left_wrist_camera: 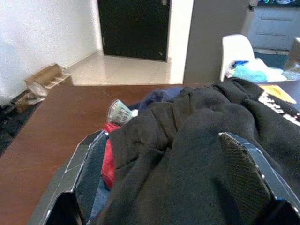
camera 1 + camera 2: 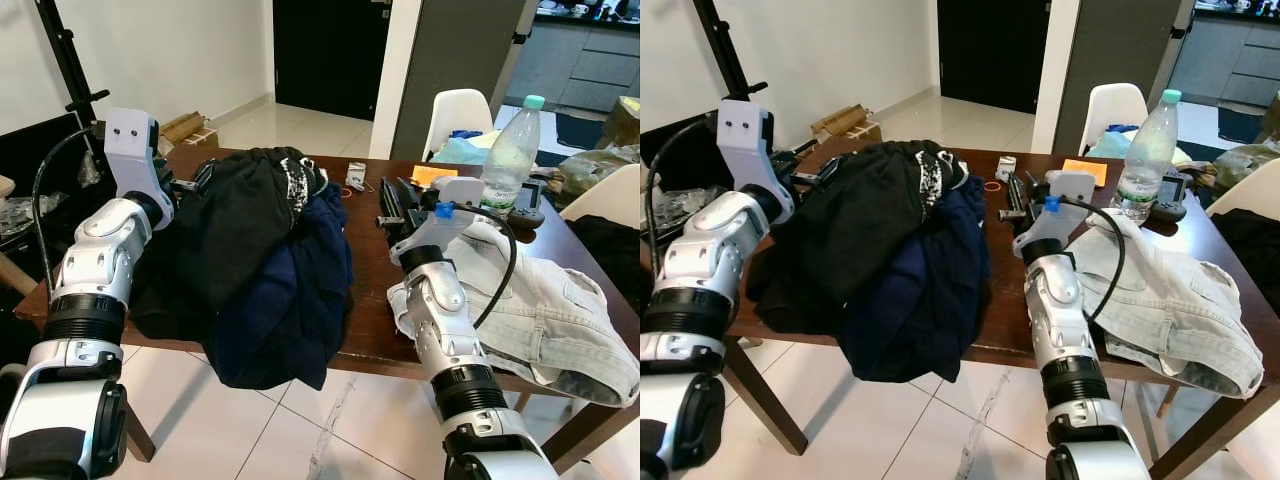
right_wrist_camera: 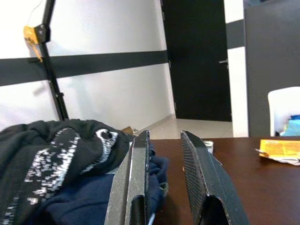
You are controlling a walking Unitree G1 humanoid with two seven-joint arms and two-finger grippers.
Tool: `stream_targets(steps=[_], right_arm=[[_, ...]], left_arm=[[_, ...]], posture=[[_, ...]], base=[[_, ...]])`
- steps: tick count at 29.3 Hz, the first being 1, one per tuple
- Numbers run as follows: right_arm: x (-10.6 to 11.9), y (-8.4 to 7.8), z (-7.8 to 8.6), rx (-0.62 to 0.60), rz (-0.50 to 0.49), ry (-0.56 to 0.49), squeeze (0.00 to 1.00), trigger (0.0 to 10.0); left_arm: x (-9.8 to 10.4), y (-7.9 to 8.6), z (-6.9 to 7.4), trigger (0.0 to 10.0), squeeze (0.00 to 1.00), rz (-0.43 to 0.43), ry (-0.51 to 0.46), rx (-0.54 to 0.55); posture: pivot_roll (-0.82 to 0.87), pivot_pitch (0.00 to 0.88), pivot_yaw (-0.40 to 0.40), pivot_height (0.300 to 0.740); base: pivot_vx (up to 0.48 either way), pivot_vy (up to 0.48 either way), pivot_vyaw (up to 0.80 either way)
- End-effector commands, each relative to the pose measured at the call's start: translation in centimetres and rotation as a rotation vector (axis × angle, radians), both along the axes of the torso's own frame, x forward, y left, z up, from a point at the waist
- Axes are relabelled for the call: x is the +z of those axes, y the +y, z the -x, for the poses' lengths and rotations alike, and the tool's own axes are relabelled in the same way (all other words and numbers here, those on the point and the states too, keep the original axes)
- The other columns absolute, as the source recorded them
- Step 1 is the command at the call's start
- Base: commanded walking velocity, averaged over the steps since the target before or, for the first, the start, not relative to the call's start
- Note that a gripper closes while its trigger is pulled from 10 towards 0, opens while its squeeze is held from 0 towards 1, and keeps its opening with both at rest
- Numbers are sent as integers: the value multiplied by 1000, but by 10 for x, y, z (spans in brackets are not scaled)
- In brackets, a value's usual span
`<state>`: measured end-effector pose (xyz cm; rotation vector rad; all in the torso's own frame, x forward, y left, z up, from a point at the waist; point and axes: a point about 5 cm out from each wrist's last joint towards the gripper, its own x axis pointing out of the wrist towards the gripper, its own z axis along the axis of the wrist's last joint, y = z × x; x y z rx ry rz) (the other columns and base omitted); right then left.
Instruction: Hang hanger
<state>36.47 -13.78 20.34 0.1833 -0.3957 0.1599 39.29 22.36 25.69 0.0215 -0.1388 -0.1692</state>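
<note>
Hanger unseen, left hand wide apart around black garment, right hand slightly apart, empty.

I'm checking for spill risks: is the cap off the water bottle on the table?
No, the water bottle stands upright on the table with its green cap screwed on top.

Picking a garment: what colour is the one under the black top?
Navy blue garment, clearest in the left eye view.
</note>
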Motion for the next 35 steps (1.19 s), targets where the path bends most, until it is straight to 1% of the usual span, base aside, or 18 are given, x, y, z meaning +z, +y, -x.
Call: stream_targets(steps=[1,5,6,7,10,12,15,18,20,21,22,23,24,25,35], right_arm=[[-2,-4,2,-8,0,14,0,10000],[-7,-6,7,-4,24,28,0,10000],[-7,-6,7,-4,24,28,0,10000],[-9,-5,8,-4,28,34,0,10000],[-12,-5,10,-3,31,40,0,10000],[-13,-5,11,-4,27,47,0,10000],[-13,-4,11,-4,26,49,0,10000],[-12,-3,10,-1,31,53,0,10000],[-11,-2,10,-1,31,54,0,10000],[-10,-2,10,-1,31,54,0,10000],[-10,-2,10,-1,31,54,0,10000],[-10,-2,10,-2,30,54,0,10000],[-10,-2,9,-6,30,58,0,10000],[-10,-3,8,-9,28,65,0,10000],[-13,-3,8,-17,22,90,0,10000]], left_arm=[[0,2,-2,10000,0,-28,16,-24],[-5,-11,-5,10000,0,-27,56,-161],[-5,-11,-5,10000,0,-27,56,-161],[-8,-13,-6,10000,0,-30,68,-182],[-12,-14,-7,10000,0,-52,92,-179],[-17,-9,-9,10000,0,-45,137,-149],[-19,-7,-9,10000,0,-41,148,-143],[-30,-3,-9,10000,0,-21,254,-163],[-31,-2,-9,10000,0,-19,269,-165],[-32,0,-9,7569,0,-22,280,-151],[-32,0,-9,7569,0,-22,280,-151],[-33,2,-9,4667,0,-25,288,-135],[-34,3,-9,235,0,-33,293,-121],[-33,5,-9,0,0,-40,291,-116],[-27,11,-8,0,0,-69,232,-96]], posture=[[69,0,22,740],[71,0,32,740],[71,0,32,740],[73,2,37,740],[74,1,37,740],[76,10,36,740],[76,10,36,740],[80,16,36,740],[81,14,35,740],[81,16,34,740],[81,16,34,740],[81,16,34,740],[80,11,31,740],[81,16,27,740],[78,2,20,740]], base=[[0,0,0],[0,0,0],[0,0,0],[0,0,0],[0,0,0],[0,0,0],[0,0,0],[0,0,0],[0,0,0],[0,0,0],[0,0,0],[0,0,0],[0,0,0],[0,0,0],[0,0,0]])
